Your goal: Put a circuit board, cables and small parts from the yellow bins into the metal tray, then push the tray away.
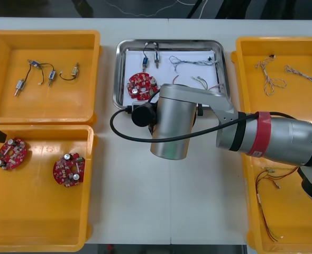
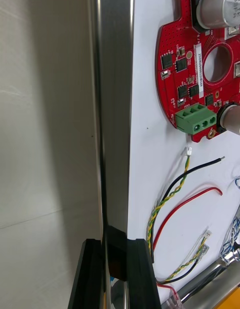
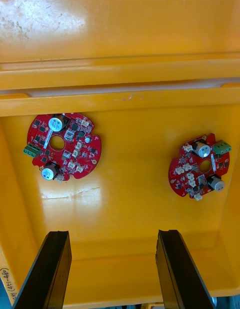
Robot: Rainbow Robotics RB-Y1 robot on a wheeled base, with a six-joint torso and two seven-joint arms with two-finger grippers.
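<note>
One push remaining: tray loaded, right gripper on its rim

The shiny rectangular metal tray [image 1: 119, 74] is sitting at 12 o'clock on the light table [image 1: 124, 185], between the yellow plastic bins [image 1: 45, 69]. It is carrying a round red circuit board [image 1: 140, 85] near its 7 o'clock corner, small metal parts [image 1: 156, 57] toward 12 o'clock, and thin red, black and yellow cables [image 2: 175, 199] beside the board. Loading is looking finished, so the push is the step in hand. The right gripper [image 2: 116, 241] is working at the tray's 6 o'clock rim, its black fingers pinching that rim between them. The left gripper [image 3: 115, 269] is waiting at 9 o'clock, fingers spread wide over two spare red boards [image 3: 64, 146] in the bin at 8 o'clock. Next, the right arm is likely needing a straight, level shove toward 12 o'clock, keeping the rim from slipping free and the tray from twisting.
</note>
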